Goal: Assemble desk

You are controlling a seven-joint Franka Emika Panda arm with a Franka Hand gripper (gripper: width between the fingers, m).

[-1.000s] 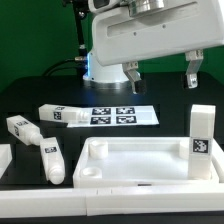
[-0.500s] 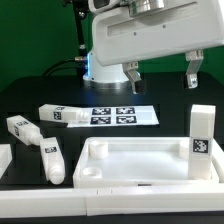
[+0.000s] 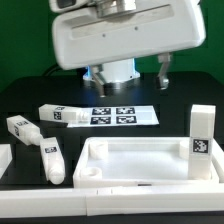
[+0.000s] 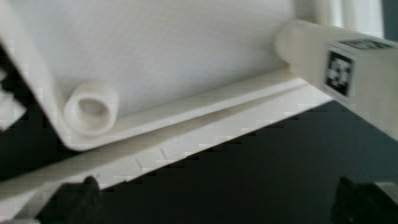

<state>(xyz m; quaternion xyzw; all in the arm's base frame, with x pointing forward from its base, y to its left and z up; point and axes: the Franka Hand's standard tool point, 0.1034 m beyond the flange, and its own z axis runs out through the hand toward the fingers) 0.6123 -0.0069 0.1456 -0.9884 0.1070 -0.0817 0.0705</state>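
Note:
The white desk panel [image 3: 150, 160] lies rim up at the front of the black table, with round corner sockets. One tagged square leg [image 3: 202, 135] stands upright at its corner on the exterior view's right. Three loose tagged legs lie on the exterior view's left: one [image 3: 62, 115] near the marker board, one [image 3: 22, 128] further left, one [image 3: 52, 160] beside the panel. My gripper [image 3: 130, 78] hangs open and empty above the table, over the panel's front edge. The wrist view shows the panel [image 4: 160, 60], a corner socket [image 4: 89, 103], the standing leg [image 4: 347, 60] and my open gripper [image 4: 217, 205].
The marker board [image 3: 125, 115] lies flat on the table behind the panel, farther back than my gripper. Another white piece [image 3: 4, 158] shows at the exterior view's left edge. The bulky white arm body [image 3: 120, 35] fills the top of the view.
The arm and its open gripper have shifted toward the exterior view's left. The parts on the table have not moved.

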